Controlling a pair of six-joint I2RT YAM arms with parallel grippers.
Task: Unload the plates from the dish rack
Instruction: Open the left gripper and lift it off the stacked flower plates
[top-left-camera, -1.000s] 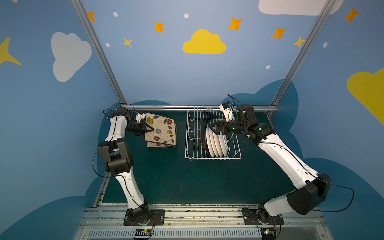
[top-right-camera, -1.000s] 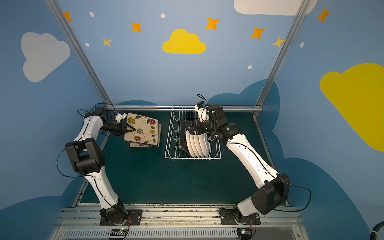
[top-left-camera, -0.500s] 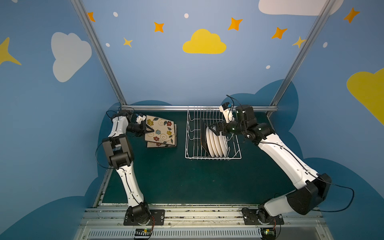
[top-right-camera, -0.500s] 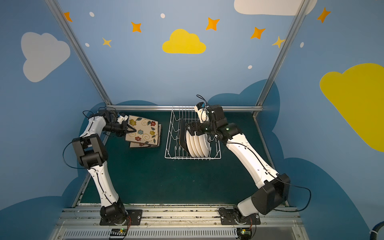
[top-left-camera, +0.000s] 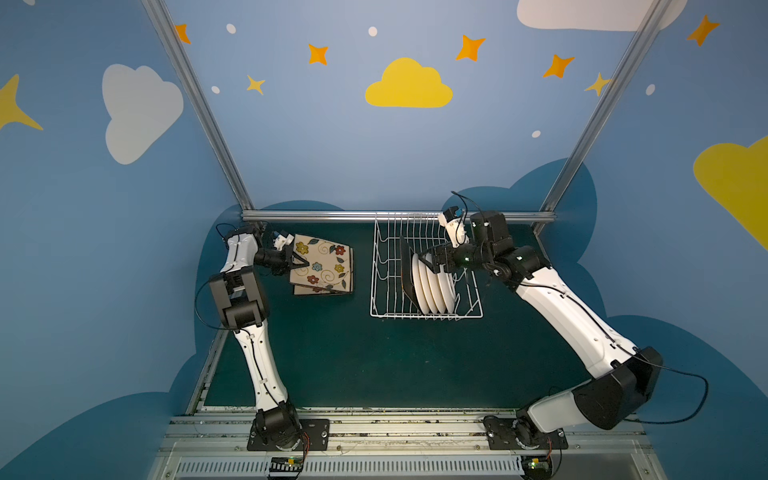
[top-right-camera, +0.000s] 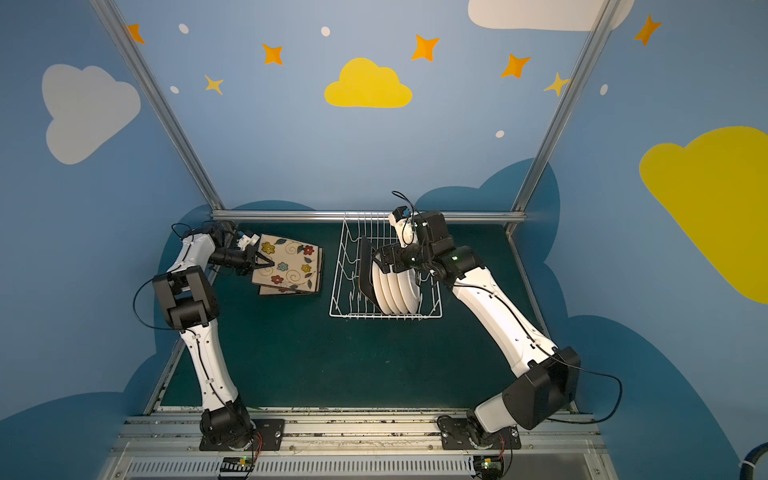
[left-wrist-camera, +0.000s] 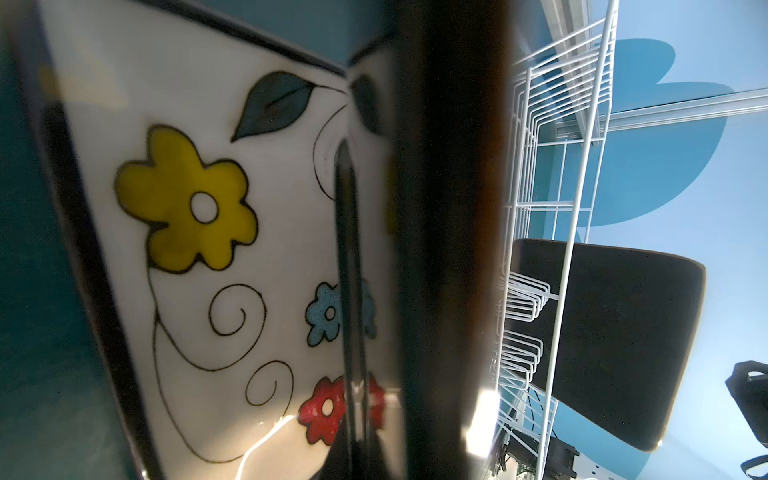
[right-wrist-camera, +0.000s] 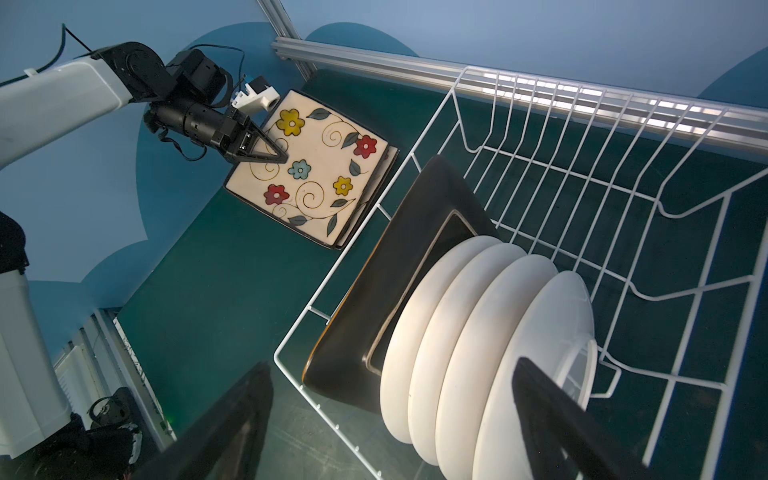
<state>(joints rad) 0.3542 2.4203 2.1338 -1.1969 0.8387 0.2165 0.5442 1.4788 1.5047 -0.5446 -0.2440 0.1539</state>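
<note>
Moved: left arm's elbow has swung inward since a second ago, and the top square plate (top-left-camera: 322, 264) has shifted slightly with it; the right arm and the rack have stayed put.
Left fingers: the left gripper (top-left-camera: 306, 263) is clenched on the left edge of that plate, which lies floral face up, skewed over the lower square plate (top-left-camera: 326, 292).
Stack place: on the table (top-left-camera: 353, 365), left of the dish rack (top-left-camera: 415, 317), near the back rail (top-left-camera: 332, 215).
Racked plates: a black-backed square plate (top-left-camera: 407, 270) and four round white plates (top-left-camera: 434, 286) stand on edge across the rack's middle. The row runs left to right, and the square one's back faces right.
Right fingers: the right gripper (top-left-camera: 430, 259) hangs spread wide at the row's top edge, grasping nothing.
In the way: the rack's left wall and upright tines stand between row and stack.
Open room: the table's near half; the rack's left quarter.
</note>
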